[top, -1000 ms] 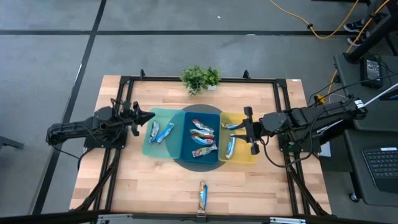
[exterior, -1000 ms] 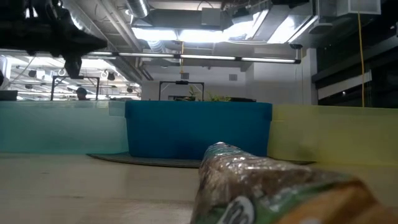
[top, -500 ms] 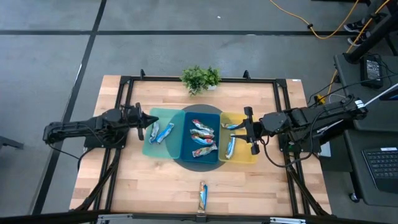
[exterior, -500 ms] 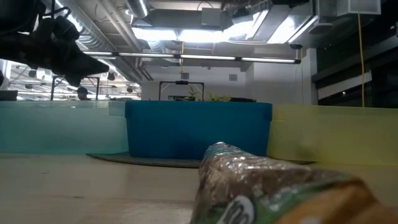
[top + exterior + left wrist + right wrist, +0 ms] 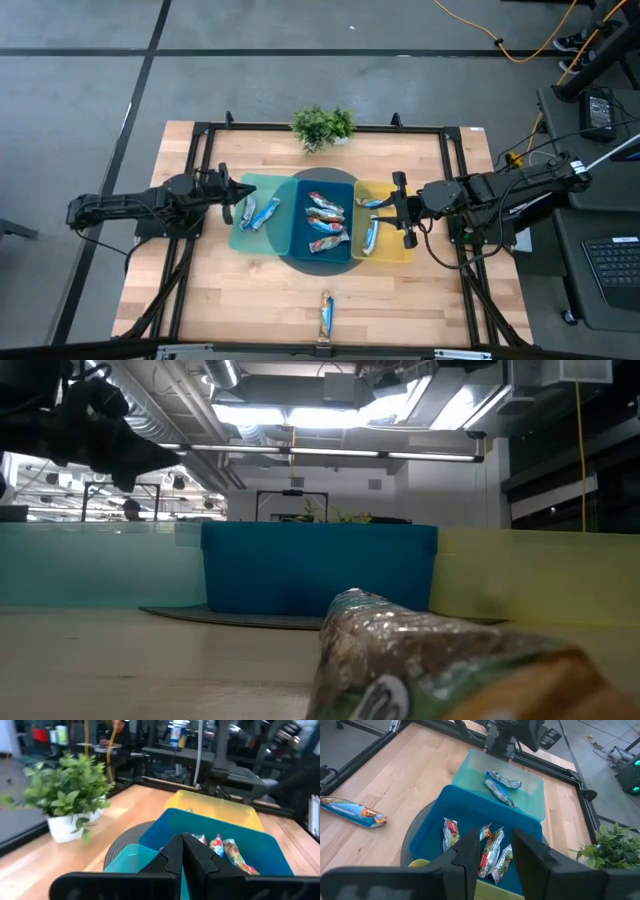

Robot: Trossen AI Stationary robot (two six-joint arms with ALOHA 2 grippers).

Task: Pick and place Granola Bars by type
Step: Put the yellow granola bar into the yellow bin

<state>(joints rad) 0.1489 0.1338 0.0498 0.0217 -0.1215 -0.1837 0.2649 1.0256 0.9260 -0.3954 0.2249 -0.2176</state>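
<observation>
Table (image 5: 250,290): light wood, black frame, one potted plant (image 5: 322,126) at the far edge. Two arms reach in from the sides. Left hand (image 5: 236,190) sits at the outer edge of the teal bin, fingers pressed together, nothing between them; its wrist view shows the two fingertips meeting at a point. Right hand (image 5: 400,208) is over the outer side of the yellow bin, fingers (image 5: 466,854) parted with a moderate gap, holding nothing. Three bins side by side mid-table: teal bin (image 5: 243,232) on the left, blue bin (image 5: 300,238) in the centre on a dark round mat (image 5: 318,267), yellow bin (image 5: 393,253) on the right. Bars counted in the high view: two bars (image 5: 259,212) in the teal bin, lying side by side; about four in the blue bin (image 5: 326,220), piled and overlapping so the count is not firm; two in the yellow bin (image 5: 371,236), one long one along its inner side and one near its far corner; one loose bar (image 5: 326,314) alone on the table near the front edge, well apart from the bins. About nine in all. Right wrist view shows red marks on the wrappers in the blue bin, the two teal-bin bars clearly, and the loose bar (image 5: 353,811) as blue with orange marks, detail the high view does not resolve. Low view shows only the bin walls, teal, blue, yellow, not their contents; the loose bar (image 5: 440,660) fills its foreground. Left wrist view shows the plant (image 5: 65,790) close and bars in the blue bin (image 5: 227,851).
</observation>
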